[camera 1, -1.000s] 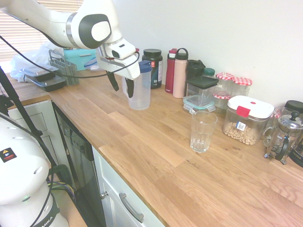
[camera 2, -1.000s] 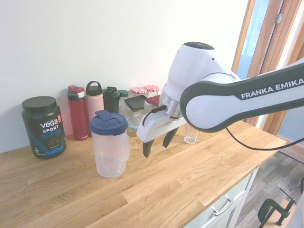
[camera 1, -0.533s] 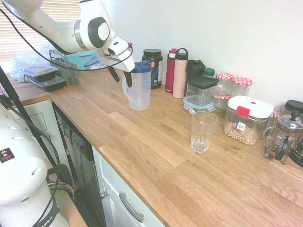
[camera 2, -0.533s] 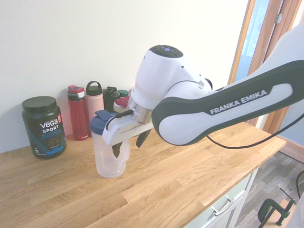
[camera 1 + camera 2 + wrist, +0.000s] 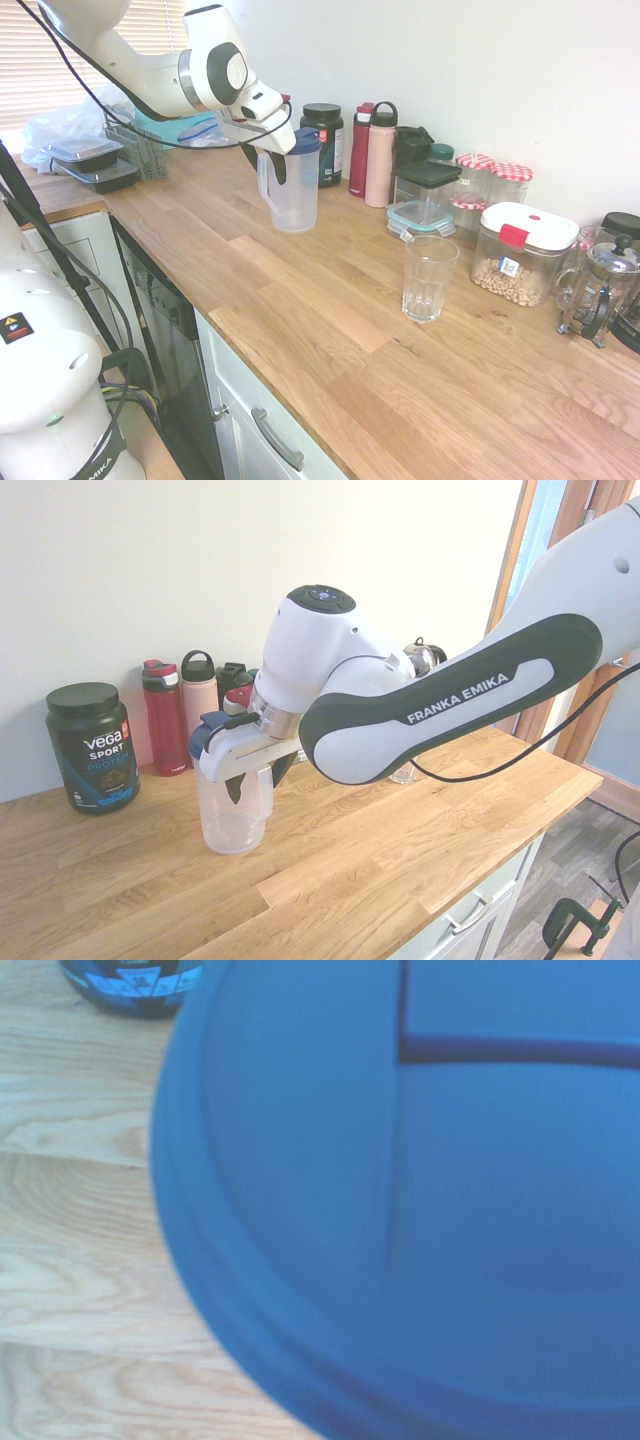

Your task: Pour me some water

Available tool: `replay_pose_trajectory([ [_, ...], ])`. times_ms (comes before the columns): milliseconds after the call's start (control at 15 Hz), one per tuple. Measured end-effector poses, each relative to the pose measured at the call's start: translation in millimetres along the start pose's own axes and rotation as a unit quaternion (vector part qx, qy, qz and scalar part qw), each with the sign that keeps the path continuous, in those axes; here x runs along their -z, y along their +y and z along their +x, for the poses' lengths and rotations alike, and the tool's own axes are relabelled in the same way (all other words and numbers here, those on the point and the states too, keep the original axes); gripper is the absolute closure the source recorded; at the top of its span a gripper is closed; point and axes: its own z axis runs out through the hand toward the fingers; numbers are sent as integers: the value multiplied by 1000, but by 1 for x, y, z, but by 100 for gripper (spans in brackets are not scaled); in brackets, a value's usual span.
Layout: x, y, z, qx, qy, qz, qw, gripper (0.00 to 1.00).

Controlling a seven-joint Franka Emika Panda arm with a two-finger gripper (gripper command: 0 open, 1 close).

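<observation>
1. Grasping the clear plastic pitcher (image 5: 293,188) by its handle looks to us like the step in hand — the gripper (image 5: 252,778) sits at the pitcher's upper part, just below the blue lid (image 5: 213,733), its dark fingers (image 5: 234,788) spread with a gap between them and not yet clamped on anything we can make out.
2. We would seat both fingers squarely on the handle before closing, since a hold near the lid could let the pitcher swing when lifted.
3. We would keep it upright on the way to the drinking glass (image 5: 428,277), which stands well apart along the wooden counter (image 5: 330,330), and tip slowly so the spout clears the rim.
4. The pitcher stands on the counter in front of the Vega protein tub (image 5: 92,746); whether it holds any water we cannot tell — its walls look clear throughout.
5. The glass looks empty.
6. Behind stand a red bottle (image 5: 165,718) and a pink bottle (image 5: 199,705), both capped, contents hidden.
7. A red-latched canister (image 5: 520,255) holds pale nuts or beans.
</observation>
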Motion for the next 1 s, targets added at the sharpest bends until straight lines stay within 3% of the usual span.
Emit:
replay_pose_trajectory([
  [1000,7,-2,2,5,3,7,1000,100],
])
